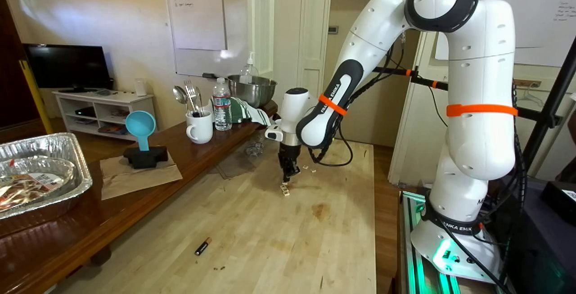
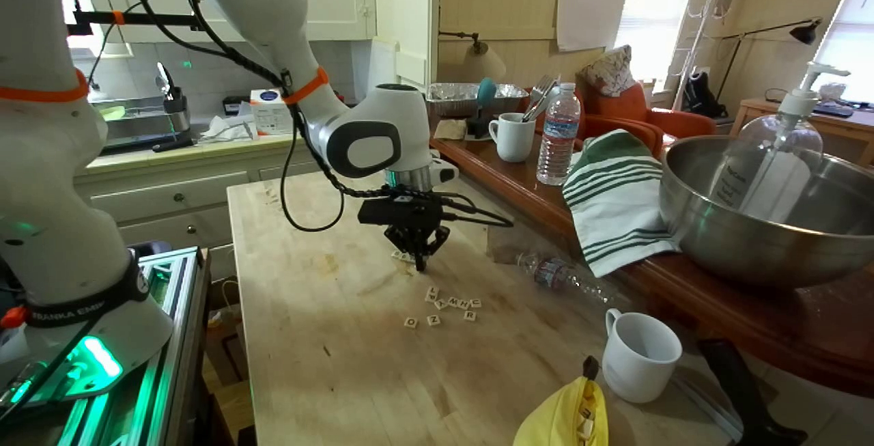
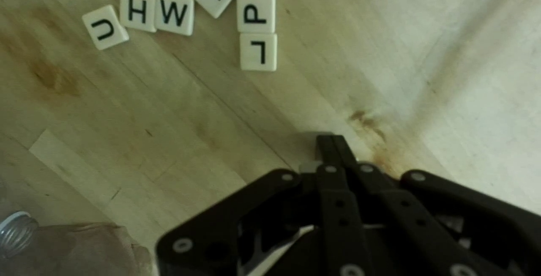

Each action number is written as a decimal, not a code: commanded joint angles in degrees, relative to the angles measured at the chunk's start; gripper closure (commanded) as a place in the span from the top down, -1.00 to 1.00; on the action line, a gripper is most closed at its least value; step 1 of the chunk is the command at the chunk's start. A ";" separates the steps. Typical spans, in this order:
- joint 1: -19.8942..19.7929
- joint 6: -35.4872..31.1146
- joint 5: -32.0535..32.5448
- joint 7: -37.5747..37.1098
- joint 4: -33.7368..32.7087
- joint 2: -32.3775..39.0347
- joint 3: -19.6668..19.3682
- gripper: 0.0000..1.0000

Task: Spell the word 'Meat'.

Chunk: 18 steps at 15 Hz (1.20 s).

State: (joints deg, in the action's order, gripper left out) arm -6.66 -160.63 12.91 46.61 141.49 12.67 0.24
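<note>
The fingers [image 2: 420, 260] partly hide some letter tiles [image 2: 401, 256].

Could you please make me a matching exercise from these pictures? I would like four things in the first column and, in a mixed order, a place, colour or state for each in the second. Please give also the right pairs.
Things
1. tool
2. towel
3. pump bottle
4. short row of tiles

Place, colour or state
A. standing in the metal bowl
B. on the wooden table
C. white with green stripes
D. shut

Right pairs: 1-D, 2-C, 3-A, 4-B
</note>
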 commanded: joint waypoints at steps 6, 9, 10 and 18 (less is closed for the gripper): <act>1.13 -3.63 1.42 -0.40 -0.50 4.96 0.29 -1.00; 1.17 -3.54 1.20 0.15 -0.45 4.93 0.62 -1.00; 1.19 -3.47 1.18 0.34 -0.38 4.90 0.73 -1.00; 0.86 -2.03 0.67 5.39 -0.06 4.58 1.75 -1.00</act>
State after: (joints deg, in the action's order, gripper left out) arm -5.72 -161.76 13.29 50.07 141.35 13.01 1.04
